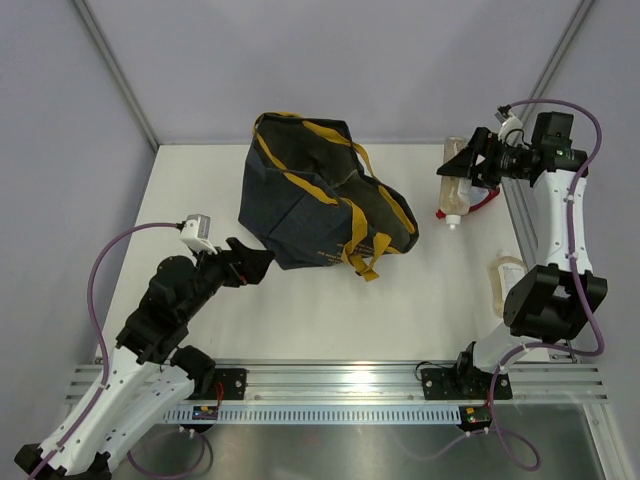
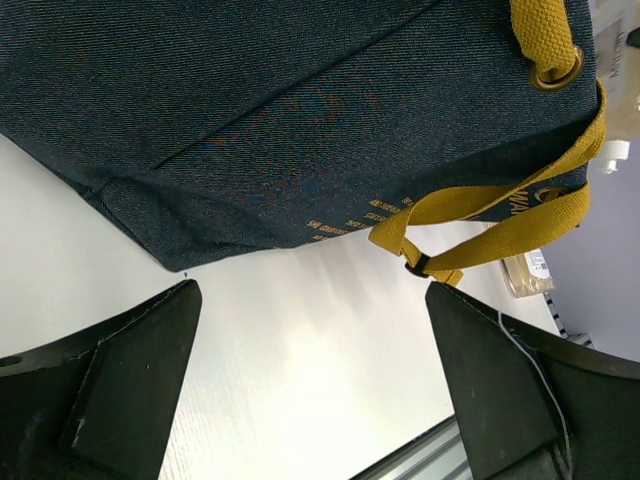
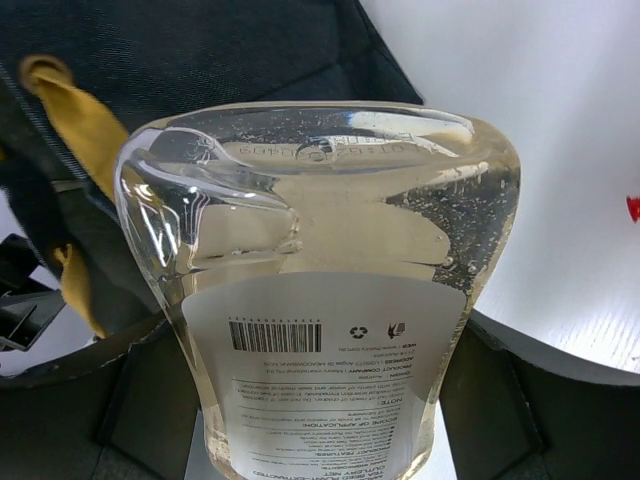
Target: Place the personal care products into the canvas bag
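The dark navy canvas bag point(image 1: 320, 195) with mustard straps lies slumped at the table's middle back. My right gripper point(image 1: 466, 160) is shut on a pale yellow pouch point(image 3: 320, 300) and holds it above the table right of the bag, base end towards the back wall. Under it, a red pouch lies on the table. A second pale pouch point(image 1: 505, 272) lies near the right arm and also shows in the left wrist view point(image 2: 525, 272). My left gripper point(image 1: 255, 262) is open and empty, just short of the bag's near-left corner point(image 2: 150, 215).
A yellow strap end point(image 2: 500, 215) trails from the bag's near side onto the white table point(image 1: 330, 320). Grey walls and frame posts close in the back and sides. The metal rail point(image 1: 340, 380) runs along the near edge.
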`<control>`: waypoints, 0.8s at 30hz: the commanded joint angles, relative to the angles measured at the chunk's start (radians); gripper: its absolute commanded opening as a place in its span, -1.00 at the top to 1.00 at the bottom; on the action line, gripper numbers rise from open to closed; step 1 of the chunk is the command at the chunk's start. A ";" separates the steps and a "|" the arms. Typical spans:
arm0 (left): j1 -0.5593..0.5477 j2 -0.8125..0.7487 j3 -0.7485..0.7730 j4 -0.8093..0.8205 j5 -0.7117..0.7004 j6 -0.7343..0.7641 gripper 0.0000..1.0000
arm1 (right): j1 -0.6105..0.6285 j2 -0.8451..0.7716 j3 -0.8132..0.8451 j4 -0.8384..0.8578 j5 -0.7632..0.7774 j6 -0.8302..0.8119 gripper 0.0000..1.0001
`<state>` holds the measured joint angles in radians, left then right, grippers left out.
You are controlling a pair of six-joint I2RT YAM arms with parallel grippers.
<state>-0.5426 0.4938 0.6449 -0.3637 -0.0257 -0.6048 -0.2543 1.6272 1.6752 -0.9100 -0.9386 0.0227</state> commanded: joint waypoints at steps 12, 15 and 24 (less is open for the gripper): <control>0.001 0.005 0.018 0.077 0.013 -0.036 -0.98 | 0.482 -0.009 0.414 0.039 0.121 -0.184 1.00; 0.001 0.002 0.024 0.069 0.010 -0.036 -0.98 | 0.546 0.061 0.510 0.016 0.188 -0.256 1.00; 0.001 0.003 0.024 0.063 0.006 -0.041 -0.98 | 0.717 0.209 0.609 0.077 0.501 -0.360 1.00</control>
<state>-0.5426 0.5034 0.6449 -0.3489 -0.0208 -0.6376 0.4389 1.8145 2.2196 -0.9634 -0.5747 -0.2890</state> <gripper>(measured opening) 0.984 0.861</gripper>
